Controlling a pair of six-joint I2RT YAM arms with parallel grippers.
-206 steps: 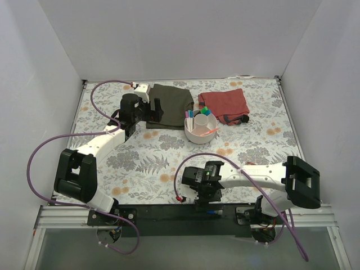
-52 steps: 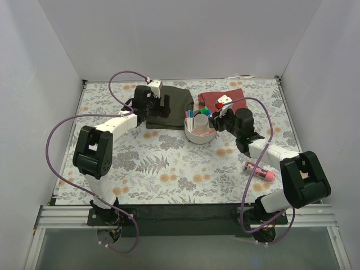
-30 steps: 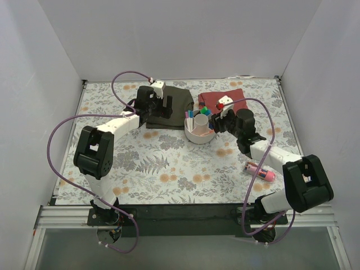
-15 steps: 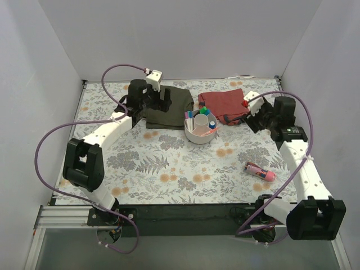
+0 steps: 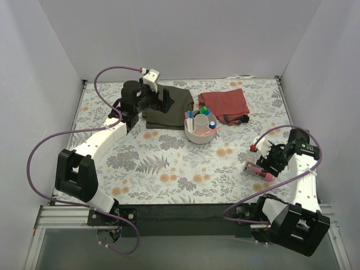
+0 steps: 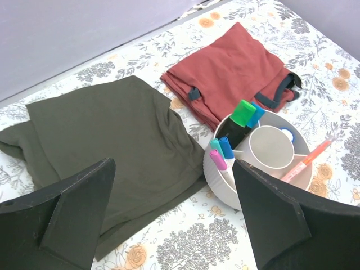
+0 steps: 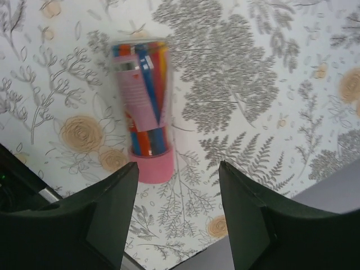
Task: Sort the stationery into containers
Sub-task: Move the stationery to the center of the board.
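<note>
Right gripper (image 7: pixel 177 185) over the fat pink tube (image 7: pixel 140 107)
Its jaws stood wide and empty; the tube lay on its side, well apart from the bowl (image 5: pixel 194 136). I feared it rolling out of an off-centre pinch. Left gripper (image 6: pixel 171 169): open, empty too.

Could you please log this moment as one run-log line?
right claw: open, over pink tube | left claw: open, over olive cloth | bowl: holds markers, pens
</note>
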